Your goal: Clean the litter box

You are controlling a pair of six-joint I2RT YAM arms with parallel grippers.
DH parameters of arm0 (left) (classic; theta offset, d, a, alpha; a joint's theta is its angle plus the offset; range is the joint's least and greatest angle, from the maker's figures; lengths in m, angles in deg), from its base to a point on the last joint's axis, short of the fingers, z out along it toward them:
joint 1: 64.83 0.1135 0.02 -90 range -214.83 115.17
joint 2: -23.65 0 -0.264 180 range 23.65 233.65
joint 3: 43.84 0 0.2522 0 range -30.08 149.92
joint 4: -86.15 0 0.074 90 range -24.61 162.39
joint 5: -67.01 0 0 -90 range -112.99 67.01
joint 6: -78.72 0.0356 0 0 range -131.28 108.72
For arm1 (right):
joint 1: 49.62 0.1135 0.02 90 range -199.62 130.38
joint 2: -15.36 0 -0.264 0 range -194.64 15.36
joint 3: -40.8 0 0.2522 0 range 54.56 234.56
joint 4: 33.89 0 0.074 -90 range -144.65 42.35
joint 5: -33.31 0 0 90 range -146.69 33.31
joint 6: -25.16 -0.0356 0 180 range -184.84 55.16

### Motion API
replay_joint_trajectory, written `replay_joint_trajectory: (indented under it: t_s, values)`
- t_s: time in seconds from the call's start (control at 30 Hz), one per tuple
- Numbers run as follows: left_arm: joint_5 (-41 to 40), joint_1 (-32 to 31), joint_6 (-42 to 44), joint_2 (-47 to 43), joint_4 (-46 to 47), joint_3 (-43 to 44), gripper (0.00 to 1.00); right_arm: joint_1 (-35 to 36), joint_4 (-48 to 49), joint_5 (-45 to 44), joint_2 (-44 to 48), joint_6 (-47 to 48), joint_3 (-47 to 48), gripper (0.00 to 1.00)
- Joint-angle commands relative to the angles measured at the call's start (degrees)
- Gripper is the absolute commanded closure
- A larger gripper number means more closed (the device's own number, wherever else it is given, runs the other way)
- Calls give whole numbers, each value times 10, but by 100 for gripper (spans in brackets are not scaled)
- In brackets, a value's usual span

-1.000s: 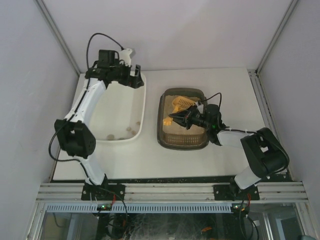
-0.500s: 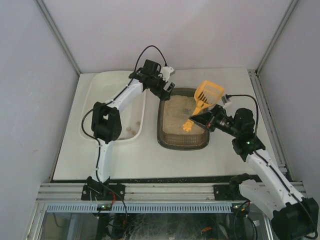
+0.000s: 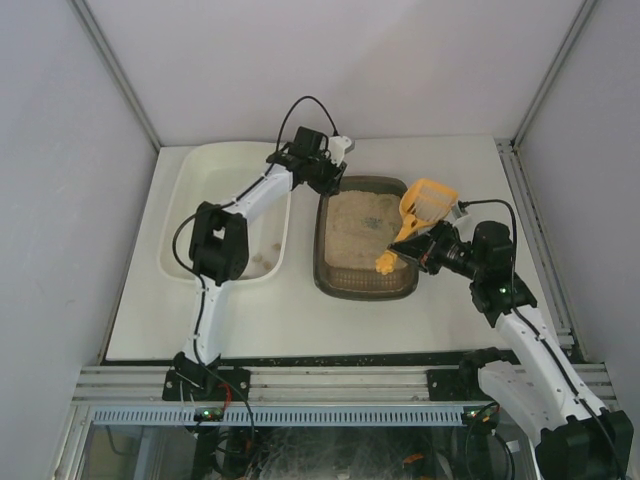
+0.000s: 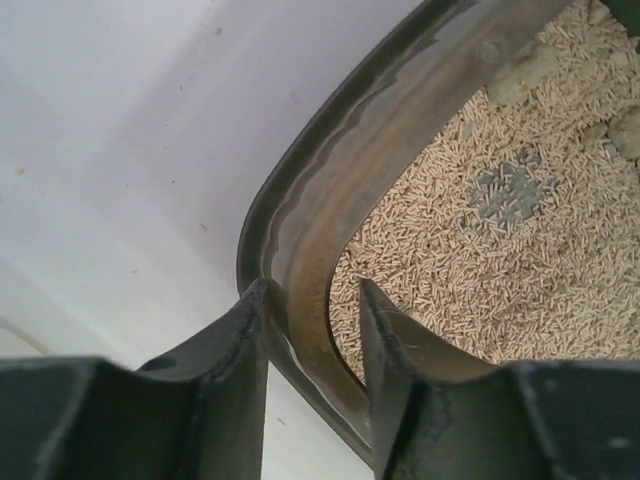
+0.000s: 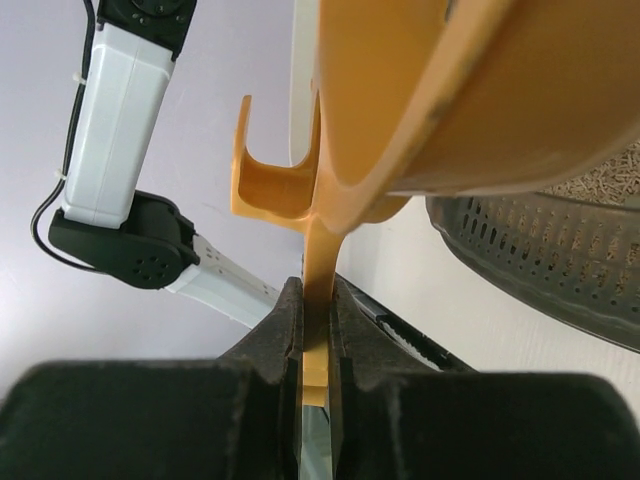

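One litter box [image 3: 366,290], smooth olive-brown plastic, rounded rectangle, holding pellet litter [image 4: 480,250]; long axis near-to-far on tabletop [image 3: 250,310]; corner rim between left gripper [image 4: 312,295] jaws, grip unclear. Right gripper [image 5: 318,290] jaws clamped on yellow scoop [image 3: 428,197] handle.

The white tabletop [image 3: 450,170] sits in a box of plain, pale grey-lilac panels: a back wall [image 3: 330,60], a left wall [image 3: 50,200] and a right wall [image 3: 600,150], joined at the far corners by slim aluminium posts [image 3: 117,75]. Along the near edge runs a silver aluminium rail [image 3: 340,382], with a ribbed white strip [image 3: 300,415] just below it and a dim space of cables under that. The light is soft and even, casting only faint shadows on the tabletop.
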Motion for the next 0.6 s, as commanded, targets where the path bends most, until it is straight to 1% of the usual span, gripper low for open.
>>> replay_joint_trajectory:
  t_s: [0.0,0.1,0.27,0.37,0.53,0.57]
  values:
    - [-36,9,-64,-37,39,-62,70,-3,23,14,-6,9,2,100]
    - [-60,9,-110,-65,46,-107,82,-3,28,19,-10,12,1,100]
    - [-107,9,-198,-119,44,-189,91,-5,33,38,-31,22,2,100]
    - [-158,7,-252,-142,12,-209,99,-7,36,60,-55,26,2,100]
    - [-250,8,-348,-146,-84,-195,100,-6,50,98,-97,31,2,100]
    - [-253,8,-360,-150,-92,-202,100,-6,52,104,-106,32,3,100]
